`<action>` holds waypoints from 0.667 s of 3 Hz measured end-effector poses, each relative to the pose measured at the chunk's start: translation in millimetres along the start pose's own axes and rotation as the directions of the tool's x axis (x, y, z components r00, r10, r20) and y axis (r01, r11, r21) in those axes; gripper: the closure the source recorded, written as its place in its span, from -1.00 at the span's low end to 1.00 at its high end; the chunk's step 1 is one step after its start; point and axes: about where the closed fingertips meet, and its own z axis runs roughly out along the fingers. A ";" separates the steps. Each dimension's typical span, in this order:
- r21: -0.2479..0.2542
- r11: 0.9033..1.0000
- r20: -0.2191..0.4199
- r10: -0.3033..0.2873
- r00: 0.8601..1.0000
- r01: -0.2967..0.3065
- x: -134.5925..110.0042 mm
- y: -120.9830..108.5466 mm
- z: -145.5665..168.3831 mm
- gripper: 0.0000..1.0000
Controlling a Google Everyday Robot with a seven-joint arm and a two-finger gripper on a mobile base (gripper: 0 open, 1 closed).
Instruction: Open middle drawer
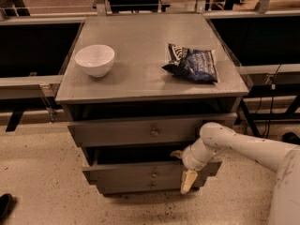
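Basically, pull straight out, w/ force along the slide, not down or sideways. The gripper [183,171] sits at the right end of the middle drawer [122,172], well off its knob [153,174], so an off-centre tug could rack the drawer & jam it. Go slow & level, wrist low enough to miss the top drawer [117,132], which overhangs it. Middle drawer is 2nd of three in the grey cabinet [140,78]; its front sits a bit fwd w/ a dark gap above, so prob. part-open already. Gripper fingers are spread apart: upper fingertip [177,153] pokes into that gap at the front's top edge, lower finger [188,182] hangs down across the front face. Looks hooked over the edge rather than clamped; a real pinch can't be confirmed.
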 end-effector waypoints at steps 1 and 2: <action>0.047 0.997 -0.094 -0.061 0.994 0.066 -17.8 5.9 6.3 -1.00; 0.058 0.992 -0.120 -0.104 0.987 0.112 -27.7 17.0 27.8 -1.00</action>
